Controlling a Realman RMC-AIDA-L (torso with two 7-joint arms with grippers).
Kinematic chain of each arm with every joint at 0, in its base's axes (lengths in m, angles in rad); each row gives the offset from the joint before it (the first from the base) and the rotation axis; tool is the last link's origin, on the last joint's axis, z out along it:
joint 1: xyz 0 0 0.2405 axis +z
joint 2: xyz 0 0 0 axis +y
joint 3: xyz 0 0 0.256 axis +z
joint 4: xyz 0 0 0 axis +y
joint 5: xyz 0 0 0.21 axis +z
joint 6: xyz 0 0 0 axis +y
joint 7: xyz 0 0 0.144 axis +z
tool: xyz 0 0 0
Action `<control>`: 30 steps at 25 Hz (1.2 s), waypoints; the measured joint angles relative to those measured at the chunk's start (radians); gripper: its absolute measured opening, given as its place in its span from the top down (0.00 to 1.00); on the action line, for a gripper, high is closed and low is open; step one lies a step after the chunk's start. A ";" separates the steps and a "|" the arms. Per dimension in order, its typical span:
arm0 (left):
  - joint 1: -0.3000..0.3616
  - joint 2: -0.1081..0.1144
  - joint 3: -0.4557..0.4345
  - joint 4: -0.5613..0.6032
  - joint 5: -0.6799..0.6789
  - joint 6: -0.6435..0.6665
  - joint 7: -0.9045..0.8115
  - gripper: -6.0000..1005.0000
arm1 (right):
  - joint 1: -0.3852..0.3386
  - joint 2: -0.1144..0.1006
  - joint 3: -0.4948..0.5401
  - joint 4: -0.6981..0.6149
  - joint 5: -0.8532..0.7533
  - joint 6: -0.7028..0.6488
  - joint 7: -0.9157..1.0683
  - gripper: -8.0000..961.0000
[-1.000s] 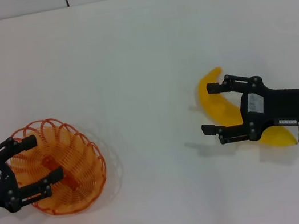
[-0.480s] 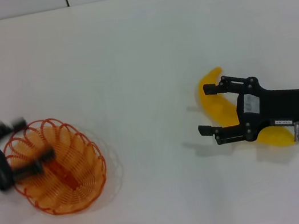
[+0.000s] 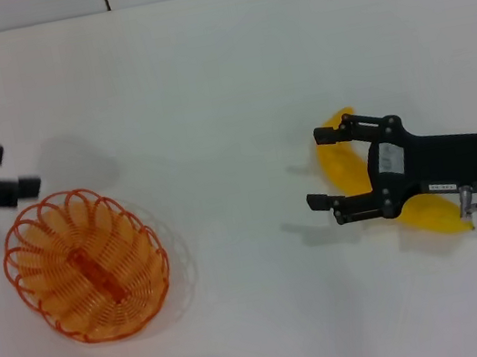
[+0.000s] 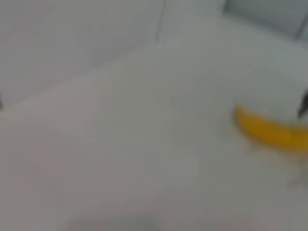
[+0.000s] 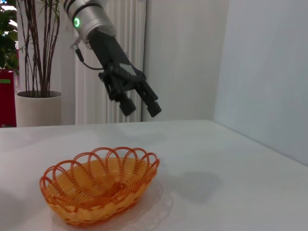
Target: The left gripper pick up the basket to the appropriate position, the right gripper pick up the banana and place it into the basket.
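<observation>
The orange wire basket (image 3: 86, 265) sits on the white table at the left, empty; it also shows in the right wrist view (image 5: 98, 190). My left gripper (image 3: 15, 168) is open and empty, raised behind and left of the basket and clear of it; the right wrist view shows it in the air above the basket (image 5: 142, 110). The yellow banana (image 3: 340, 165) lies on the table at the right and shows blurred in the left wrist view (image 4: 269, 132). My right gripper (image 3: 318, 169) is open over the banana, both fingers reaching across above it.
The white table (image 3: 206, 101) stretches between basket and banana. A tiled wall edge runs along the back. The right wrist view shows a potted plant (image 5: 36, 57) and a curtain behind the table.
My left gripper has come off the basket's rim and moved up and back to the left. The basket stays on the table. My right gripper has crept slightly left over the banana.
</observation>
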 joint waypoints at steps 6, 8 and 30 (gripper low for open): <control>-0.017 -0.072 0.090 0.168 0.181 -0.024 0.116 0.10 | 0.008 0.000 0.003 0.000 0.000 0.001 0.004 0.07; -0.023 -0.100 0.091 0.189 0.215 -0.041 0.151 0.11 | 0.009 0.001 0.001 0.000 0.000 0.001 0.006 0.07; -0.068 -0.144 0.252 0.035 0.267 -0.242 0.178 0.11 | 0.014 0.001 -0.002 0.000 0.000 -0.008 0.008 0.07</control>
